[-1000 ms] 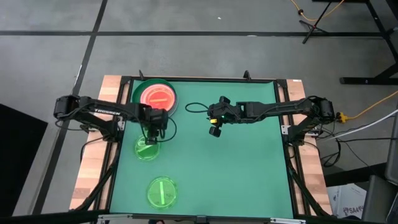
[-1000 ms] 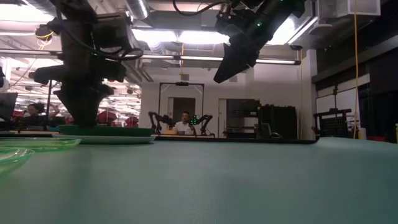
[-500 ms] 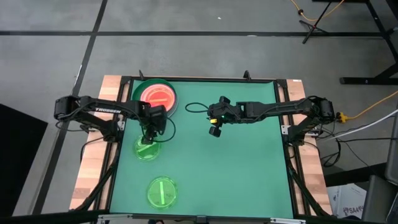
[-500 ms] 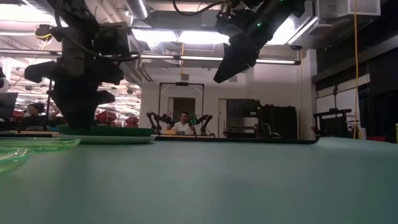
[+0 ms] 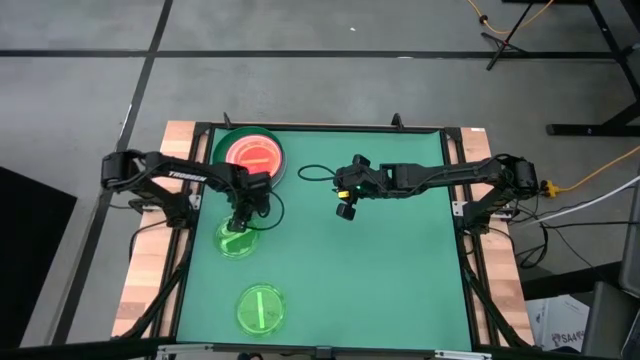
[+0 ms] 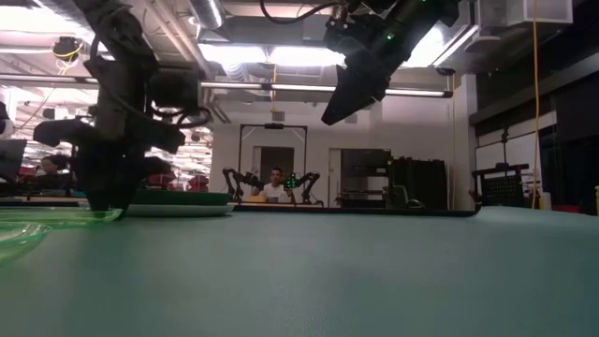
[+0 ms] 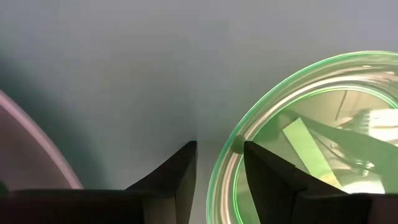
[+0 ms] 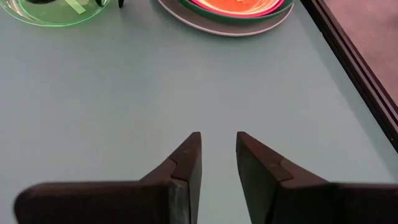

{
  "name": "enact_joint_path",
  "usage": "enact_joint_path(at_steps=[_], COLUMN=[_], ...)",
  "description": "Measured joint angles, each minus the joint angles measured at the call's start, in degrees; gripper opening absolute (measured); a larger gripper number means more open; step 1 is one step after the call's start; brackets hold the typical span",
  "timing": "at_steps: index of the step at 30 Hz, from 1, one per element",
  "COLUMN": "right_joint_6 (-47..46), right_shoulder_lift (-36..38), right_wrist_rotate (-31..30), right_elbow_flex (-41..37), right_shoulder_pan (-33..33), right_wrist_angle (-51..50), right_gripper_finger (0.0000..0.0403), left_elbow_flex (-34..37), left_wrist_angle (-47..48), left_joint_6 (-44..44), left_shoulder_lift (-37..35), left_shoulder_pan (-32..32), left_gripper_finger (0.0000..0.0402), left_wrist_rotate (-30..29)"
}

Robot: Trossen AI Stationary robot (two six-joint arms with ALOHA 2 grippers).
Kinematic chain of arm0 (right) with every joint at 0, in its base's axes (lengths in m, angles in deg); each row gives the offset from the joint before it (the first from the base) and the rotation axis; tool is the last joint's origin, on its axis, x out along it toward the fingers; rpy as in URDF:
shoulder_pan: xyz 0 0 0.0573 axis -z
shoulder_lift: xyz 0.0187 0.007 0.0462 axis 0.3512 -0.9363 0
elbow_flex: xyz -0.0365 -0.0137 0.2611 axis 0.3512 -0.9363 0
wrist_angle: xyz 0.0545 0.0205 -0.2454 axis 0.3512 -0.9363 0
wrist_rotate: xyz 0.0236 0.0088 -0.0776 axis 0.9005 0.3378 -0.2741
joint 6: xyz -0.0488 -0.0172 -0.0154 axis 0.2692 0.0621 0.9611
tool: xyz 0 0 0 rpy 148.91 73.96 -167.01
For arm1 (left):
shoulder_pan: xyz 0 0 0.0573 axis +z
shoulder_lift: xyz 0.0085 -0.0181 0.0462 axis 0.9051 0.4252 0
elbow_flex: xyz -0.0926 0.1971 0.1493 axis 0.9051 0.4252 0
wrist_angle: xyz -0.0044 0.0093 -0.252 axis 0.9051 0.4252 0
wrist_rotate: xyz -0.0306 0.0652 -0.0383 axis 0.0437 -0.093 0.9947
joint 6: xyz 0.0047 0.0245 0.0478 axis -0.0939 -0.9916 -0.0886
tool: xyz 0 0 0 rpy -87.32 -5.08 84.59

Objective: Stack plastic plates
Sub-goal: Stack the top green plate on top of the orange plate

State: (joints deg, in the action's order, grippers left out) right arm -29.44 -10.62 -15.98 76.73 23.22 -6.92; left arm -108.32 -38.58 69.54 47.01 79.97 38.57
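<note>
Straddling the green plate [image 7: 323,124] rim: left gripper [image 7: 221,163].

Even, diffuse light falls on the green surface [image 5: 380,270] in the high view, with only faint, soft shadows under the arms and no hard glare. The low view is backlit: bright ceiling lamps [image 6: 281,54] at 12 o'clock blow out to white, and both arms read as near-black silhouettes against them. The near part of the surface there is blurred, while the room behind is sharper. In the left wrist view the translucent green plate [image 7: 311,137] at 3 o'clock catches bright streaks of reflected light; its rim is fairly crisp. The right wrist view is evenly lit, with dark fingers [image 8: 186,168] slightly blurred.
</note>
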Motion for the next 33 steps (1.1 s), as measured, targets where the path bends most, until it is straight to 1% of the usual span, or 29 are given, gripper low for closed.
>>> enact_joint_path(at_steps=[4, 6, 14, 19, 25, 28, 33], right_joint_6=[0.0, 0.0, 0.02, 0.01, 0.0, 0.0, 0.0], right_shoulder_lift=[0.0, 0.0, 0.0, 0.0, 0.0, 0.0, 0.0], right_wrist_rotate=[0.02, 0.0, 0.0, 0.0, 0.02, 0.0, 0.0], right_elbow_flex=[0.01, 0.01, 0.01, -0.01, 0.01, 0.01, -0.01], right_shoulder_pan=[0.0, 0.0, 0.0, 0.0, 0.0, 0.0, 0.0], right_wrist_angle=[-0.02, -0.02, -0.02, -0.02, -0.02, 0.0, 0.0], right_gripper_finger=[0.0088, 0.0088, 0.0088, 0.0088, 0.0088, 0.0088, 0.0088], left_elbow_flex=[-0.14, -0.14, -0.05, -0.03, -0.72, -2.38, -6.86], left_wrist_angle=[0.11, 0.12, -0.11, -0.24, -0.61, -0.81, -0.95], left_joint_6=[-0.03, -0.02, 0.02, 2.16, 7.88, 10.55, 12.46], left_shoulder_lift=[1.25, 1.3, 1.23, 1.25, 1.38, 1.54, 1.54], left_shoulder_pan=[0.0, 0.0, 0.02, 0.02, 0.0, -0.11, -0.04], left_gripper_finger=[0.0125, 0.0117, 0.0041, 0.0006, 0.0002, 0.0002, 0.0001], left_wrist_rotate=[0.22, 0.34, -0.53, -0.5, 0.17, 1.24, 2.4])
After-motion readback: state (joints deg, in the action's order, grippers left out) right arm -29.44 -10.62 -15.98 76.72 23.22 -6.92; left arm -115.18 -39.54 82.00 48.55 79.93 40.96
